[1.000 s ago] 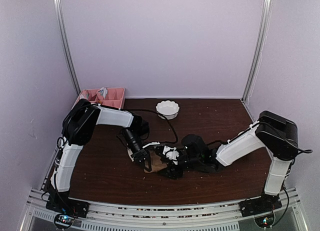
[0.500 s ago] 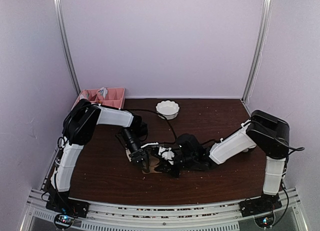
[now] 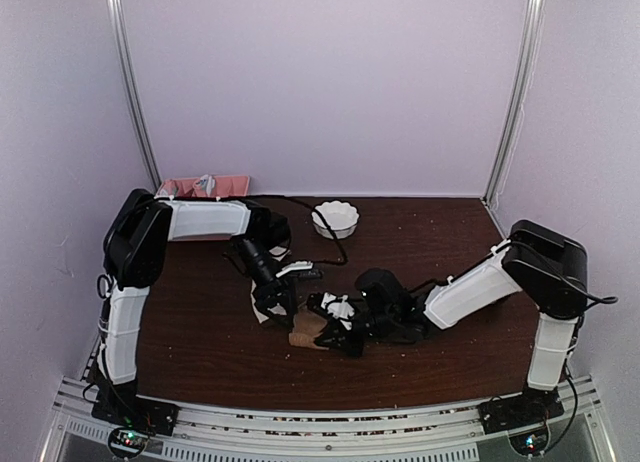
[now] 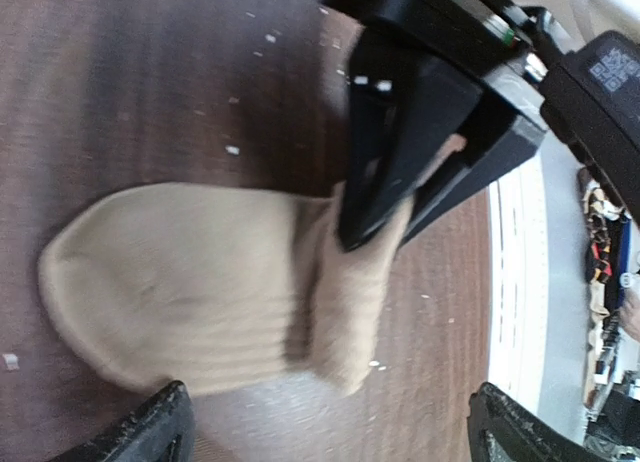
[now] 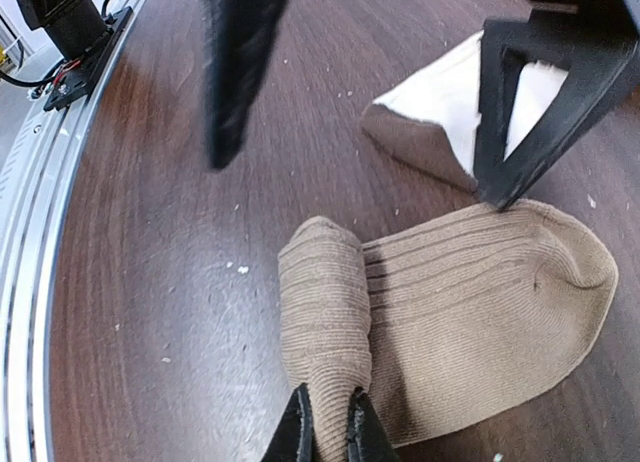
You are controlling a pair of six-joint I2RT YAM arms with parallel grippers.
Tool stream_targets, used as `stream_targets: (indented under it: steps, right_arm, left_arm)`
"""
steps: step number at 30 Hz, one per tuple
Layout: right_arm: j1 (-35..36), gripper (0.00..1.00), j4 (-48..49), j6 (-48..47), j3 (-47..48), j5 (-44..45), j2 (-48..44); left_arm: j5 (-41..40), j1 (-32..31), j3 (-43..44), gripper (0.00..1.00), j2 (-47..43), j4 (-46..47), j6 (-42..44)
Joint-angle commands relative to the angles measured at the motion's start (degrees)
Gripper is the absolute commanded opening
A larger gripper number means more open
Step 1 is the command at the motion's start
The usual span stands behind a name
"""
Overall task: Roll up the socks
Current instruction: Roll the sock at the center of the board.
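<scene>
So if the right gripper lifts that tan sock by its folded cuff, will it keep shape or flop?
Probably floppy: the tan sock lies limp and flat, so its toe end would likely dangle. The fold pinched by the right gripper looks loose and may unroll. Ribbed knit should resist slipping.

Your top view looks down from behind over the whole table (image 3: 200, 352). Both wrist cameras hang close over the tan sock (image 4: 180, 282), facing each other.

White bowl (image 3: 335, 218) and pink tray (image 3: 232, 186) — both on the brown table (image 3: 200, 352).
</scene>
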Motion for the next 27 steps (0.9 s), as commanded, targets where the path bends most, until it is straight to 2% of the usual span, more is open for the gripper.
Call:
stream_targets:
  steps: [1,8,13,22,24,27]
  right_arm:
    - [0.58,0.00,-8.16,5.97,-3.72,3.39,-2.90]
    - [3.40,0.00,-9.52,11.75,-7.82,6.81,-6.46]
    - [3.90,0.00,-15.32,15.27,-3.67,8.74,-5.09]
    - [0.80,0.00,-29.99,21.81,8.29,3.89,6.18]
    - [-0.56,0.00,-31.07,24.02,9.31,2.11,8.33]
    - [-1.66,0.00,-33.83,26.09,10.73,1.69,10.04]
  left_arm:
    - [-1.37,0.34,3.39,0.98,0.13,3.25,-0.40]
    - [0.63,-0.75,8.27,0.98,4.82,2.55,-0.66]
    - [2.05,-0.24,12.98,0.98,6.24,1.06,-2.31]
    - [-10.38,1.04,-5.30,0.98,-15.05,21.55,-8.71]
    - [-11.98,1.04,-4.87,0.98,-15.91,20.33,-8.91]
    - [-11.07,1.12,0.46,0.98,-11.20,8.82,-2.89]
